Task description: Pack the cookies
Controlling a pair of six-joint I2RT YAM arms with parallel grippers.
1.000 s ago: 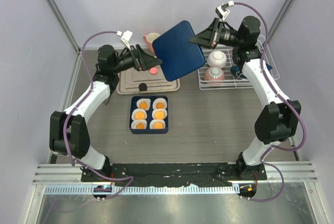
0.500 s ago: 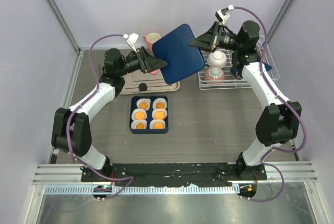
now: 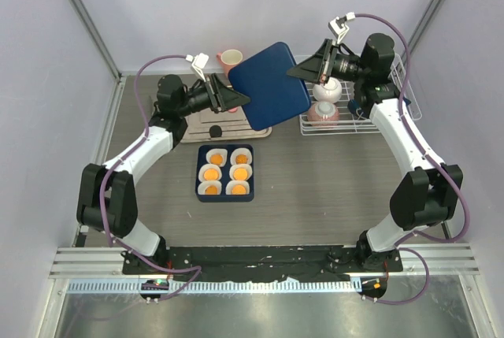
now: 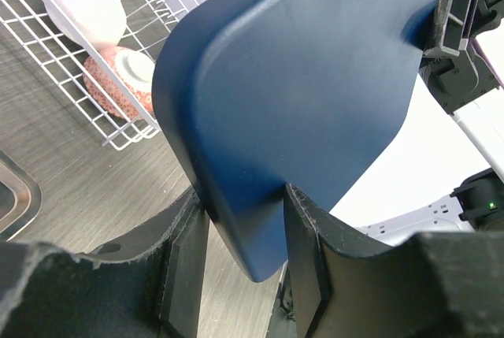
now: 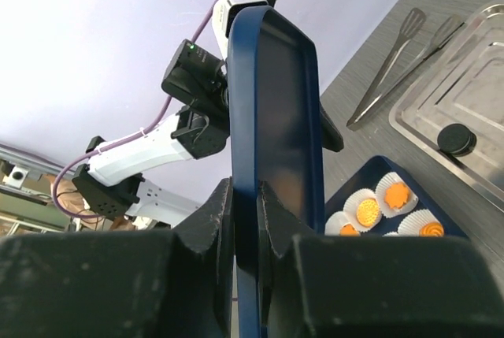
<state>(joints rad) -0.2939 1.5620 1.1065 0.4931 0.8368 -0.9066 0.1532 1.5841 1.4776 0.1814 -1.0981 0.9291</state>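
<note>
A dark blue lid hangs tilted in the air above the back of the table. My right gripper is shut on its right edge. My left gripper is closing its jaws round the lid's lower left corner. Below lies the dark blue box with orange cookies in white cups, also seen in the right wrist view. One black cookie lies on the metal tray.
A pink mug stands behind the tray. A white wire rack at the back right holds a white ball-shaped piece and a pink bowl. Metal tongs lie beside the tray.
My left arm has reached right to the lid and its jaws are closing round the lid's corner. The right arm has lowered the lid slightly.
</note>
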